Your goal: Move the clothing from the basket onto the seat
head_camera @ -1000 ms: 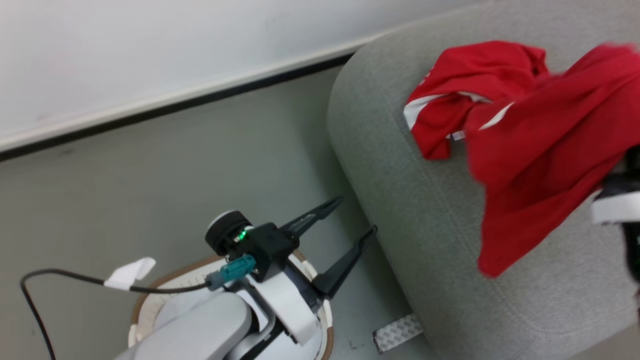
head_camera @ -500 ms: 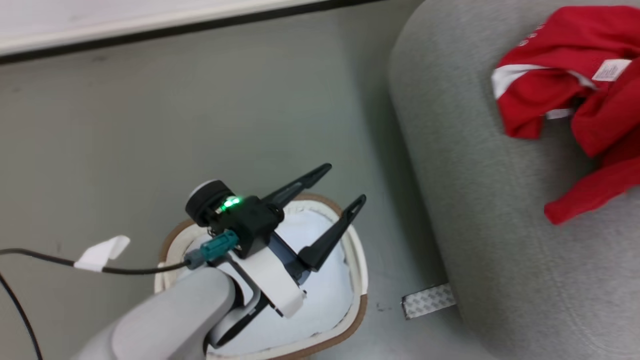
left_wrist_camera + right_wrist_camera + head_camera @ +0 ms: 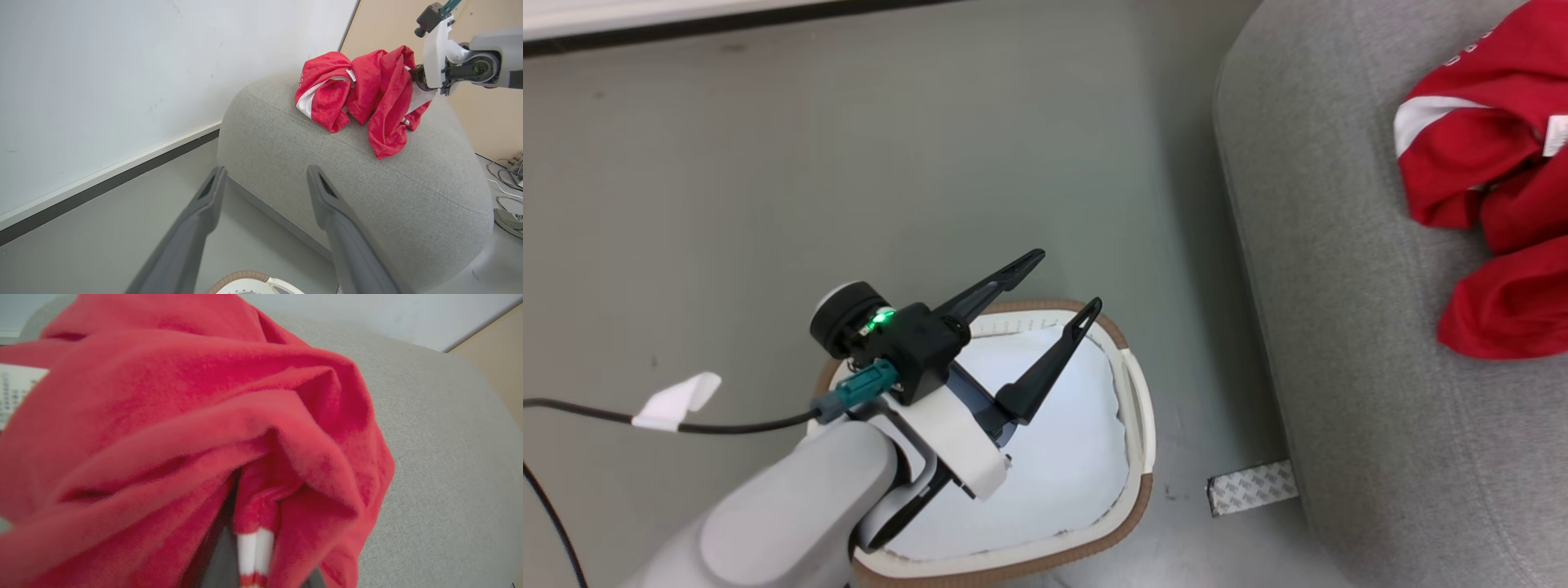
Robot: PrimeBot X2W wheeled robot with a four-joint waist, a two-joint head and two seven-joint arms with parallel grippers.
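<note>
Seat: large light-grey fabric-upholstered sofa (image 3: 1339, 327) (image 3: 367, 183) with rounded edges, standing on grey floor (image 3: 849, 163) along a white wall (image 3: 122, 61).

Basket: oval cream-white plastic laundry basket with brown rim (image 3: 1137, 425) (image 3: 245, 277), on the floor just beside the sofa's end. Inside lies a plain white cloth pad (image 3: 1062, 457); no red fabric seen in it.

Clothing: soft red garments with white trim (image 3: 1486, 163) (image 3: 359, 90) (image 3: 184, 416), bunched in a heap on top of the sofa, one edge hanging towards the front.

Left gripper (image 3: 1070, 278) (image 3: 265, 171): two long dark fingers spread wide, nothing between them, hovering over the basket and pointing towards the sofa.

Right gripper (image 3: 417, 79): at the far side of the red heap, fingers buried in the folds. In the right wrist view a red cuff with white stripes lies between them. Clamped or released: cannot tell.

Minor: patterned grey strip (image 3: 1252, 487) on the floor at the sofa base; black cable with white tag (image 3: 674, 404) running to the left wrist.
</note>
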